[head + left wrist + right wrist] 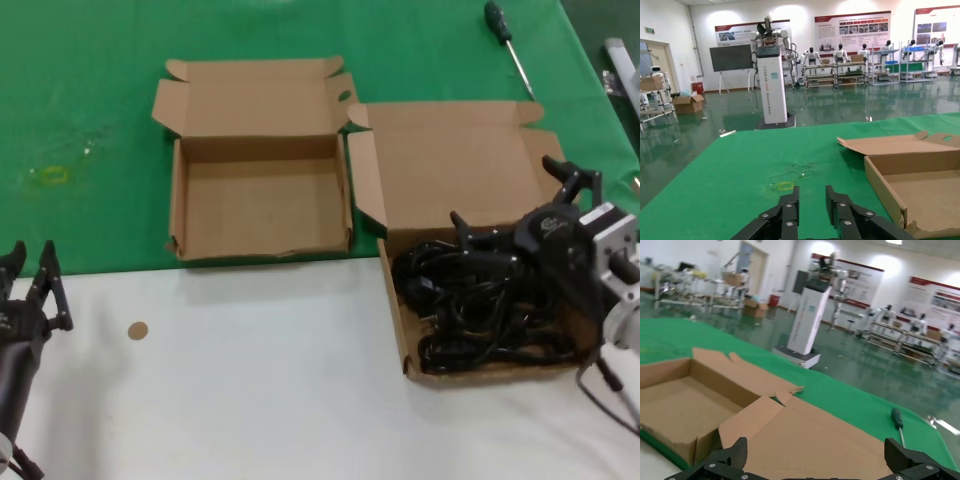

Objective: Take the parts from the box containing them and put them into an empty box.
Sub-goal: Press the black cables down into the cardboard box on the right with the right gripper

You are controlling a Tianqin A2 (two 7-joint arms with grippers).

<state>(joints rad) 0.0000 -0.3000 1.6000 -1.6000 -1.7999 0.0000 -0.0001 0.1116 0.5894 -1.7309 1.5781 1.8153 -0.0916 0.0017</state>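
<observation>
the right tool [515, 205] hangs with its jaws spread wide over the far edge of the cable box [400, 320], the shallow brown cardboard box at the right, and holds nothing. it probably stands there, open, to drop onto the power cables [480, 300], which lie tangled inside that box on its near half, just below the tool. the cables are thin, black and glossy, looped over one another with moulded plugs (hard to count as bundles).

the empty box [178, 200] sits just left of the cable box, nearly touching it, lid flap folded back, its matte cardboard floor bare and its walls about as low as the cable box's. a green-handled screwdriver [505, 40] lies beyond the cable box on the green cloth. the left tool [30, 270] waits well left of the cable box, over the white tabletop [260, 380], fingers [789, 212] only narrowly parted.
</observation>
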